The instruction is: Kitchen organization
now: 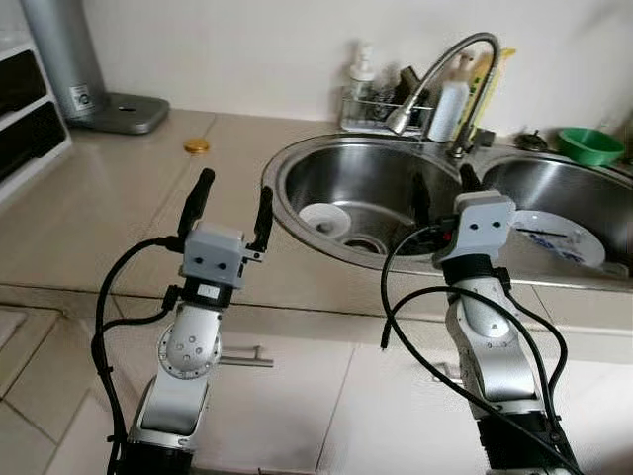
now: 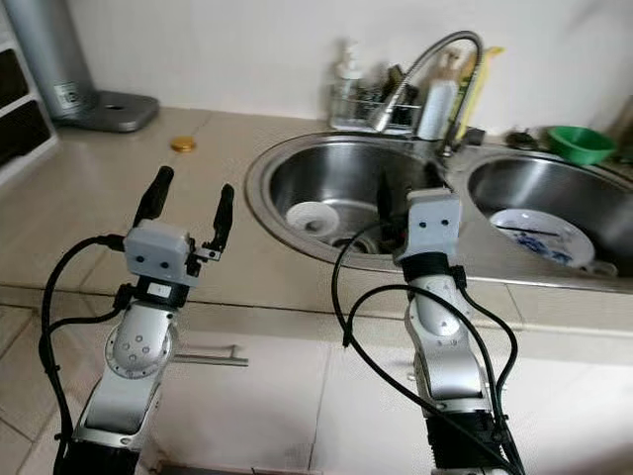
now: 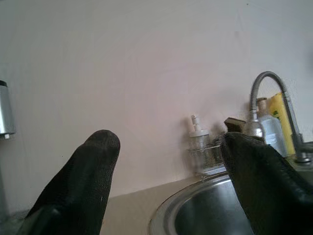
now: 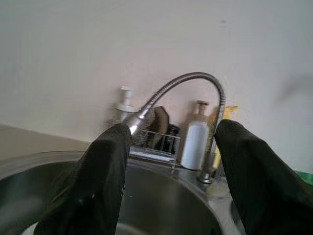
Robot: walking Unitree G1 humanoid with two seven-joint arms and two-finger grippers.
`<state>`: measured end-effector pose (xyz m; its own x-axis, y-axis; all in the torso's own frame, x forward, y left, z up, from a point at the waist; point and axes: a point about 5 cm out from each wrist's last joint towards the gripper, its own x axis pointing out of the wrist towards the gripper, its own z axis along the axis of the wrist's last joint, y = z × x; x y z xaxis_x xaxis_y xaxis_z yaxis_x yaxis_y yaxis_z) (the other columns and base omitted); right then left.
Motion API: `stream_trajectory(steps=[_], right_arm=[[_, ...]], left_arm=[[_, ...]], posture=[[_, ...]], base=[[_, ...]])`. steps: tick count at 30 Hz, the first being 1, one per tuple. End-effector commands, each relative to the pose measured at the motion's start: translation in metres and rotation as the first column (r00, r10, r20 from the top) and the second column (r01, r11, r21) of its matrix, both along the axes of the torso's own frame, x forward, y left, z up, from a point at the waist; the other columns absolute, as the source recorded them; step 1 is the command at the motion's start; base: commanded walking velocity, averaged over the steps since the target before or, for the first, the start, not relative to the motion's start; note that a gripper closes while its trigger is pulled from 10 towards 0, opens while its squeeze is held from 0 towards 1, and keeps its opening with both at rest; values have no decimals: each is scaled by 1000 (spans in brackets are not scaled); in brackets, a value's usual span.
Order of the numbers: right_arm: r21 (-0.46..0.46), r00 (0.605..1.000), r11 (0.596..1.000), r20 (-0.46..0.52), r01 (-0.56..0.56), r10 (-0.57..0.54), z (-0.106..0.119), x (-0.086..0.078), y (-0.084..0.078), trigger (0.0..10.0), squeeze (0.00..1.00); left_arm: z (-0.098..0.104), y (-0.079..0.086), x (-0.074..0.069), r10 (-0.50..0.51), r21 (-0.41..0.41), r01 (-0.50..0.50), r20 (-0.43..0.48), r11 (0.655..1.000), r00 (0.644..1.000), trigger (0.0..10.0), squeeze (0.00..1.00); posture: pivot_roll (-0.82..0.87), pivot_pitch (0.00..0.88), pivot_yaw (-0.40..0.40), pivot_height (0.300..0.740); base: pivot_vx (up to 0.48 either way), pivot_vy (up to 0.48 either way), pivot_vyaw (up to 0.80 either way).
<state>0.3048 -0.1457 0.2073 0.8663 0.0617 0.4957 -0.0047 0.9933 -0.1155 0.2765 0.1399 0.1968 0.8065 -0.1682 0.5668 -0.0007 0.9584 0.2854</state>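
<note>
A double steel sink [image 1: 297, 158] is set in the beige counter [image 1: 119, 188]. In its left basin lies a small white dish [image 1: 325, 220] beside the drain. A white plate with blue marks [image 1: 557, 236] lies in the right basin. My left gripper [image 1: 232, 203] is raised over the counter left of the sink, open and holding nothing. My right gripper [image 1: 443, 191] hovers over the front rim between the basins, open and holding nothing. The curved faucet [image 1: 445, 69] stands behind it.
A wire rack with a pump bottle [image 1: 360, 74] and other bottles sits behind the sink. A green bowl [image 1: 589, 144] stands at the back right. A gold lid [image 1: 197, 146] lies on the counter, a steel appliance base [image 1: 124, 112] at back left. Cabinet handle [image 1: 247, 358] below.
</note>
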Motion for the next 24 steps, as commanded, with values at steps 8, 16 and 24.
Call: stream_trajectory(steps=[8,16,24], right_arm=[[-39,998,997,14,61,-61,-5,-18,-15,10000,0],[-122,987,980,26,160,-158,-17,-45,-34,10000,0],[-108,940,964,-217,245,-263,-51,-56,-56,10000,0]], left_arm=[[-2,-10,-5,-47,11,47,-2,999,999,10000,0],[-12,-16,-20,-98,46,99,-28,994,995,10000,0],[-31,-15,-29,-119,76,128,-114,989,986,10000,0]], posture=[[27,0,-64,740],[20,0,-62,740],[7,0,-65,740]], base=[[0,-480,-800],[0,-480,-800],[0,-420,-800]])
